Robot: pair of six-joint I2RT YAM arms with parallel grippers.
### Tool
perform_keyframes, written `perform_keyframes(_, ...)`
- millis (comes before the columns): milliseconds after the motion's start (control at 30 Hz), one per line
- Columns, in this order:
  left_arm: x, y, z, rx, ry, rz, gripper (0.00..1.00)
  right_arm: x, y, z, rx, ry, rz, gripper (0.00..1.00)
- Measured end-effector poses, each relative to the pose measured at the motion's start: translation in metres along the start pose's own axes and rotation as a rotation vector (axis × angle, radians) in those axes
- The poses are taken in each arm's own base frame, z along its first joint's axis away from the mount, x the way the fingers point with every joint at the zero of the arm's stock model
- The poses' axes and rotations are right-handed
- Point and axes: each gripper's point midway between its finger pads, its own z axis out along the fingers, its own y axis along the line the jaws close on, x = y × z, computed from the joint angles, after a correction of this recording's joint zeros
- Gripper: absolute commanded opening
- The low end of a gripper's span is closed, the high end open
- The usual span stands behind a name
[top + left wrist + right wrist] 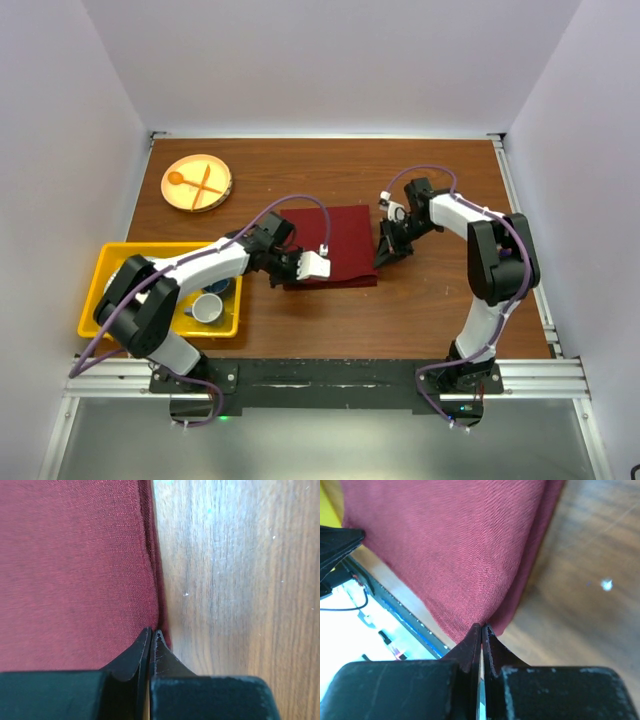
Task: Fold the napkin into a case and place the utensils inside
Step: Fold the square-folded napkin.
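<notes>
Napkin lies mid-frame on table, overhead view. Left gripper pinches its edge, right gripper its raised corner, both clamped tight, likely to carry a fold across.

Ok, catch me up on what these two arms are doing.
Both arms are working the maroon napkin on the wooden table. The left end effector is shut on the cloth's edge, low against the tabletop. The right end effector pinches a corner on the opposite side and holds it raised off the wood. The cloth lies as a broad rectangle, not yet a narrow case.
</notes>
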Motion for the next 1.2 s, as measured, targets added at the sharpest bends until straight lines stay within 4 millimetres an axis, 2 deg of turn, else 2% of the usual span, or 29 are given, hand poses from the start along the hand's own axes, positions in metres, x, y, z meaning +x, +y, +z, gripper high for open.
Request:
perform_keyframes(133,-0.007,0.002,-0.006,-0.012,-0.013,0.008,0.0,-0.001,0.006,-0.007,0.0,-0.022,-0.026,0.0)
perform_keyframes(300,-0.004,0.001,-0.003,-0.001,-0.003,0.004,0.01,0.006,-0.005,0.008,0.014,0.017,-0.01,0.0)
perform_keyframes(367,0.0,-0.001,0.002,0.008,0.007,0.001,0.15,0.008,-0.013,0.017,0.026,0.038,0.002,0.01)
perform_keyframes(400,0.003,-0.003,0.004,0.014,0.012,-0.003,0.26,0.008,-0.016,0.02,0.03,0.046,0.006,0.02)
perform_keyframes(533,0.01,-0.007,0.008,0.032,0.035,-0.016,0.44,0.011,-0.017,0.024,0.025,0.06,0.016,0.05)
perform_keyframes(633,0.007,-0.008,0.004,0.032,0.025,-0.018,0.55,0.011,-0.018,0.023,0.028,0.061,0.013,0.05)
perform_keyframes(667,0.005,-0.008,0.0,0.028,0.015,-0.019,0.57,0.011,-0.019,0.023,0.032,0.061,0.01,0.05)
perform_keyframes(700,0.001,-0.008,-0.004,0.024,-0.002,-0.023,0.64,0.011,-0.019,0.023,0.035,0.062,0.005,0.05)
perform_keyframes(767,-0.008,-0.005,-0.016,0.006,-0.045,-0.038,0.67,0.012,-0.021,0.021,0.046,0.064,-0.011,0.05)
perform_keyframes(800,-0.013,-0.001,-0.022,-0.01,-0.071,-0.051,0.77,0.013,-0.022,0.02,0.054,0.066,-0.017,0.05)
perform_keyframes(867,-0.023,0.009,-0.035,-0.043,-0.12,-0.078,0.79,0.016,-0.025,0.017,0.071,0.069,-0.033,0.08)
perform_keyframes(900,-0.029,0.014,-0.042,-0.062,-0.149,-0.101,0.86,0.018,-0.028,0.014,0.085,0.07,-0.04,0.11)
perform_keyframes(933,-0.033,0.018,-0.046,-0.077,-0.17,-0.119,0.99,0.02,-0.032,0.011,0.099,0.072,-0.046,0.15)
perform_keyframes(967,-0.037,0.023,-0.05,-0.093,-0.19,-0.132,1.0,0.021,-0.034,0.009,0.111,0.073,-0.053,0.29)
perform_keyframes(1033,-0.042,0.029,-0.056,-0.119,-0.225,-0.185,1.0,0.022,-0.039,0.003,0.131,0.074,-0.066,0.41)
perform_keyframes(1067,-0.044,0.033,-0.058,-0.13,-0.241,-0.215,1.0,0.023,-0.038,0.0,0.13,0.074,-0.074,0.52)
perform_keyframes(1133,-0.049,0.04,-0.062,-0.149,-0.277,-0.279,1.0,0.023,-0.036,-0.006,0.134,0.073,-0.094,0.66)
perform_keyframes(1167,-0.051,0.045,-0.066,-0.161,-0.301,-0.324,1.0,0.022,-0.033,-0.01,0.131,0.071,-0.107,0.78)
perform_keyframes(1200,-0.053,0.054,-0.072,-0.184,-0.328,-0.373,1.0,0.019,-0.03,-0.015,0.133,0.059,-0.129,0.84)
